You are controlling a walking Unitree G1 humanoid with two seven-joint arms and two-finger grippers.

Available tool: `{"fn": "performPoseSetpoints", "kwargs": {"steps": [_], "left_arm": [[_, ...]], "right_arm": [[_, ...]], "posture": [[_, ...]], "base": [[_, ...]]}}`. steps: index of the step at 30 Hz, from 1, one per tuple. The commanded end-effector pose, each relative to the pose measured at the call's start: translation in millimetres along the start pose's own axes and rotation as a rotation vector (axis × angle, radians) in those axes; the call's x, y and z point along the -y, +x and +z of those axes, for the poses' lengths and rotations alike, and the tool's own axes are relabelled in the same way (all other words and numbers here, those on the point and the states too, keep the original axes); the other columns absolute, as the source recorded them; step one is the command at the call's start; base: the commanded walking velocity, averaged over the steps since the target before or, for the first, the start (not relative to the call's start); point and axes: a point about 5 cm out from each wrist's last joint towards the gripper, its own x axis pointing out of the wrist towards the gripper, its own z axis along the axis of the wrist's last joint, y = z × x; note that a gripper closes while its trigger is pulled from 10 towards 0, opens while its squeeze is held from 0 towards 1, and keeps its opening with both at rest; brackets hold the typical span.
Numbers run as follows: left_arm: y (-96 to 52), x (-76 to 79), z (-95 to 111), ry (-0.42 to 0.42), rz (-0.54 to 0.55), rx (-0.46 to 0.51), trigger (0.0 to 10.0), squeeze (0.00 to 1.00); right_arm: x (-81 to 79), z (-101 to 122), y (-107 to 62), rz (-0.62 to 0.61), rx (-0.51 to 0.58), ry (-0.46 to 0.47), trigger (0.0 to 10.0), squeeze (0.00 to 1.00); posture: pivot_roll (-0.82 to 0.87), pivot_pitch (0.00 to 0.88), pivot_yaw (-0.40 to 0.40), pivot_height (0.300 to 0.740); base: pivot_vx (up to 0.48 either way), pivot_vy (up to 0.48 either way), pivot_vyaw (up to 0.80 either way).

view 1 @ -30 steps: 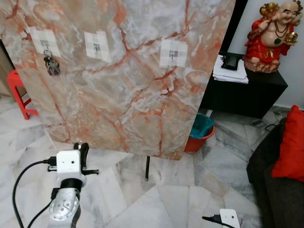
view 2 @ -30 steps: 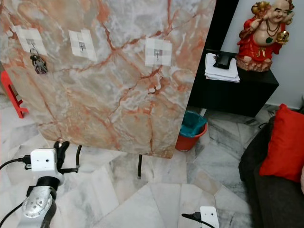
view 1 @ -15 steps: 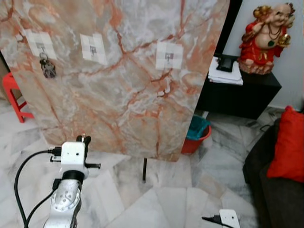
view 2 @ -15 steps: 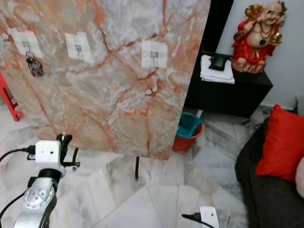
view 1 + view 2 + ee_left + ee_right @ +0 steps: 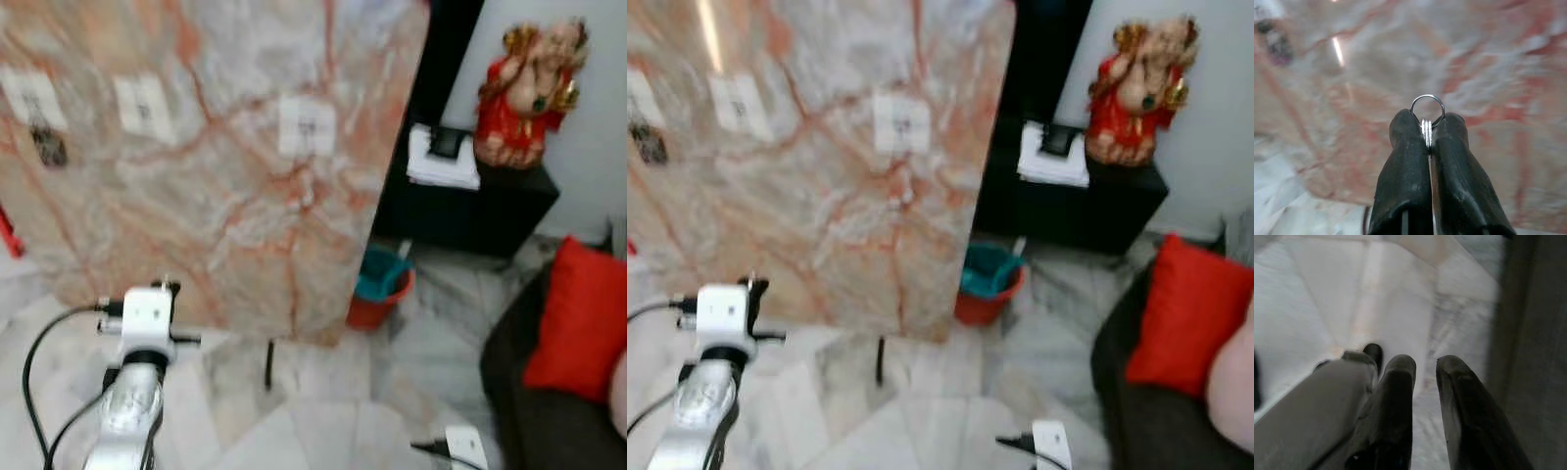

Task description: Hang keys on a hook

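A marble board [image 5: 216,186] stands ahead with three small hooks on white patches. A dark bunch of keys [image 5: 49,147] hangs from the left hook [image 5: 31,98]. The middle hook [image 5: 142,106] and the right hook [image 5: 307,125] are bare. My left gripper [image 5: 165,287] is raised low in front of the board, well below the hooks. In the left wrist view it [image 5: 1427,122] is shut on a silver key ring [image 5: 1427,105] that sticks up between the fingertips. My right gripper [image 5: 1425,364] hangs over the floor, its fingers a little apart and holding nothing.
A black cabinet [image 5: 490,211] right of the board carries papers [image 5: 441,166] and a red statue [image 5: 524,93]. A red bucket [image 5: 377,294] sits by the board's corner, and a thin black leg [image 5: 267,364] props the board. A dark sofa with a red cushion [image 5: 578,318] stands at the right.
The whole picture has slid left and blurred, so the camera has turned right. My left gripper stays raised before the board, still shut on the key ring.
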Motion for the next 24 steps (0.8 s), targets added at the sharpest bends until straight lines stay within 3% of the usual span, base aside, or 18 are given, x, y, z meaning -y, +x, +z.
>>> {"fn": "performPoseSetpoints", "kwargs": {"steps": [1,19,24], "left_arm": [[-1.0,10.1,1.6,-0.008,-0.042,0.001,10.0,0.0],[1.7,17.1,26.4,0.006,-0.136,0.102,10.0,0.0],[3.9,16.8,33.4,-0.073,-0.118,0.122,10.0,0.0]], "right_arm": [[10.5,-1.7,-0.5,-0.028,-0.004,0.002,10.0,0.0],[8.7,-2.4,-0.5,-0.027,-0.004,0.011,10.0,0.0],[8.0,-2.5,-0.5,-0.025,-0.004,0.01,10.0,0.0]], "posture": [[0.04,0.007,-0.124,0.74],[0.04,0.01,-0.111,0.74],[0.05,0.01,-0.112,0.74]], "base": [[0.0,-0.266,0.0],[0.0,0.0,0.0],[0.0,0.0,0.0]]}}
